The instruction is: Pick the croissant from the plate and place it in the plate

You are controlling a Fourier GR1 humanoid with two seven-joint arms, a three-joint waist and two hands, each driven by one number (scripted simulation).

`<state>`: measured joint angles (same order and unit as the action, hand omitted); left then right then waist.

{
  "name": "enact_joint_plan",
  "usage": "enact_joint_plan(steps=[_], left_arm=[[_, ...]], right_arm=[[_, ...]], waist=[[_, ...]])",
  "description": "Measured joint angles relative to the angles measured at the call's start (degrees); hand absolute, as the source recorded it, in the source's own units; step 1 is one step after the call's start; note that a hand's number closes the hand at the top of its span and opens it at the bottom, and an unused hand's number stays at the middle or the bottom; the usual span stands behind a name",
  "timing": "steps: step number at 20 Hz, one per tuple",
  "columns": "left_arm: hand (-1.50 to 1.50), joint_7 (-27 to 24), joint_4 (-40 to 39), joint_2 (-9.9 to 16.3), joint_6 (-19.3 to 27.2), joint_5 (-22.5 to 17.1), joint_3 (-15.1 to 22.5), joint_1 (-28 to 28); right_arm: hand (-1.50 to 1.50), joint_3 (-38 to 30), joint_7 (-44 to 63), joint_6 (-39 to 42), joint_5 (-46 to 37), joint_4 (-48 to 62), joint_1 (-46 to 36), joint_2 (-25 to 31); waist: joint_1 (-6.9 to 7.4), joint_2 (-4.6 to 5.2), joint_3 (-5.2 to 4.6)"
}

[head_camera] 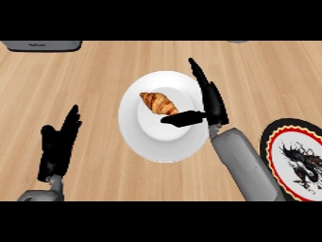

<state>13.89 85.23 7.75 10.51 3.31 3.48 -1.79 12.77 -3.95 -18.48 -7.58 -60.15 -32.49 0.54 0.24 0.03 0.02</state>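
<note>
A golden-brown croissant [159, 103] lies on the white plate [165, 142] in the middle of the counter. My right hand [211, 99] hovers over the plate's right side, open, with straight fingers pointing away from me and the thumb [182, 118] reaching left just below the croissant. No part of the hand curls round the croissant. A second plate [301, 160], with a black and red rim and a dark figure on white, sits at the right edge beside my right forearm. My left hand [59, 146] rests open at the lower left, fingers up.
A grey appliance [42, 45] stands at the back left edge of the wooden counter [87, 80]. A small grey object [239, 41] peeks in at the back right.
</note>
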Motion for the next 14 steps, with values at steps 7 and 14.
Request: enact_joint_plan(steps=[7, 14], left_arm=[[0.00, -2.2, -2.3, -0.4, -1.6, -0.1, -1.9, -0.2], [0.00, -1.6, -1.0, -0.5, -2.5, 0.2, -2.5, 0.5]], right_arm=[[-1.50, -0.1, -3.2, -0.5, -0.1, 2.1, 0.0, -0.4], [-1.50, 2.2, -2.4, -4.9, -2.1, 4.6, 1.3, -0.4]], waist=[[0.04, -0.01, -0.02], [0.05, -0.03, -0.02]])
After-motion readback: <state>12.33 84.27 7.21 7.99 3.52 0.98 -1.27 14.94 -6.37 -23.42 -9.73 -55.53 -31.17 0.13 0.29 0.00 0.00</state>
